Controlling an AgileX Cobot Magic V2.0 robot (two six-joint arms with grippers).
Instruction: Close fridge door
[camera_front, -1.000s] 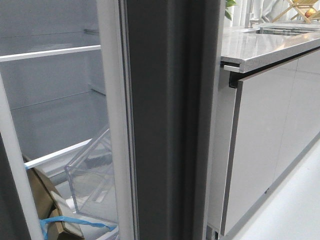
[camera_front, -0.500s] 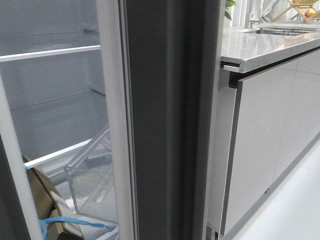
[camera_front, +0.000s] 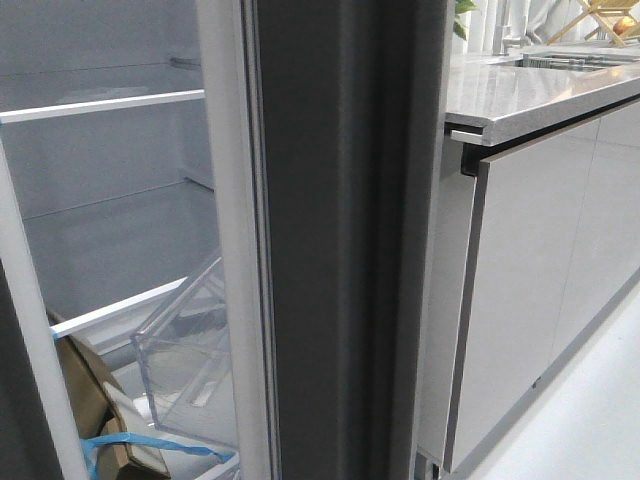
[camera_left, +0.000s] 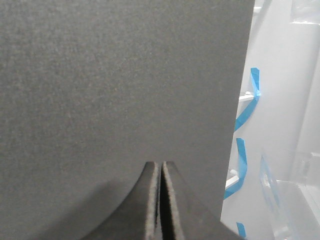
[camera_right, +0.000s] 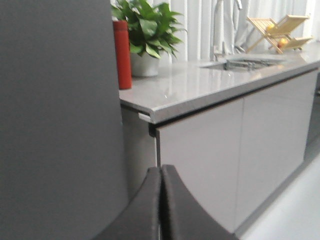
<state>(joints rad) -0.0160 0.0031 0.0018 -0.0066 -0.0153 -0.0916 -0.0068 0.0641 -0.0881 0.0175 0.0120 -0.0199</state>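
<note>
Your fridge door (camera_front: 335, 240) is cut off top and bottom; left tool (camera_left: 160, 200) and right tool (camera_right: 160, 202) are both pressed together, empty.

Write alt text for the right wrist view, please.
The shut right gripper points at a dark grey fridge door beside a grey kitchen counter. A red bottle, a potted plant, a sink tap and a wooden rack stand on the counter.

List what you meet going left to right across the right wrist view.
Fridge door → red bottle → potted plant → tap → sink → wooden rack.
</note>
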